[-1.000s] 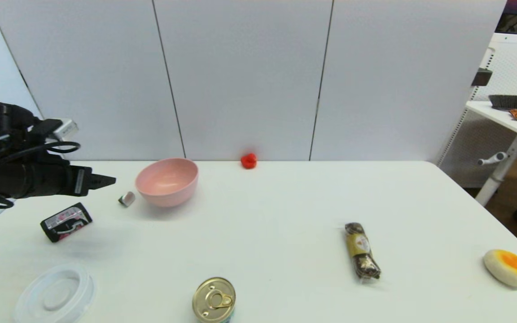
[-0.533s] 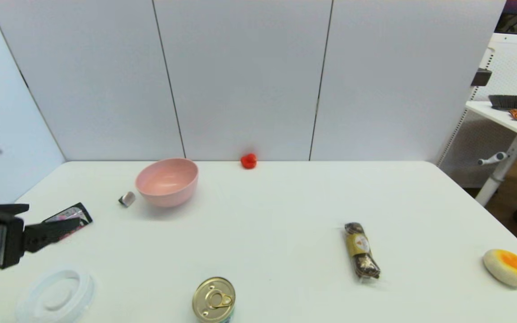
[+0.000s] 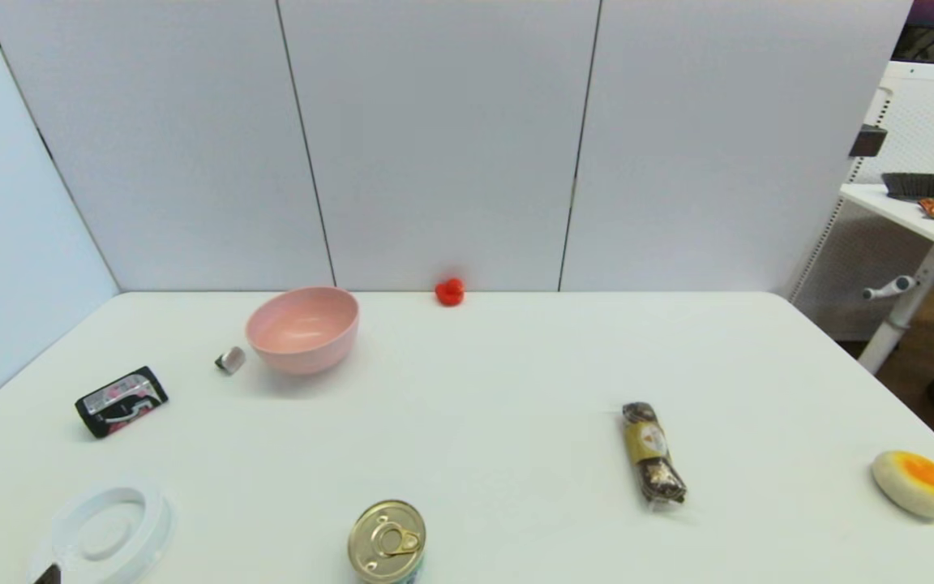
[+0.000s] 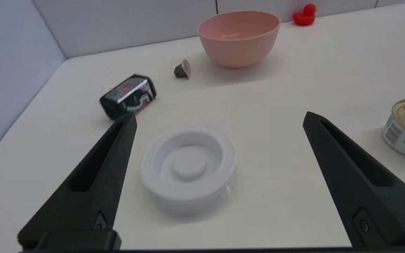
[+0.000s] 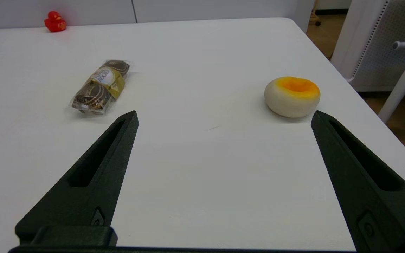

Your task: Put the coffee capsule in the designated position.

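Note:
The coffee capsule (image 3: 230, 359) (image 4: 182, 69), small and dark with a pale foil face, lies on its side on the table just left of the pink bowl (image 3: 302, 327) (image 4: 239, 37). My left gripper (image 4: 220, 116) is open and empty at the table's near left corner, well short of the capsule. The white round lid (image 4: 188, 168) lies on the table, beyond and below its fingers. In the head view only a dark fingertip (image 3: 47, 575) shows at the bottom edge. My right gripper (image 5: 224, 116) is open and empty over the near right of the table, out of the head view.
A black packet (image 3: 121, 401) (image 4: 128, 95) lies between the white lid (image 3: 102, 531) and the capsule. A gold-lidded tin can (image 3: 386, 542) stands at the near edge. A chocolate pack (image 3: 652, 453), a yellow-topped bun (image 3: 915, 484) and a red duck (image 3: 450, 291) lie elsewhere.
My left arm has drawn back from beside the capsule and bowl, toward the near left corner, and has almost left the head view. The objects have not moved.

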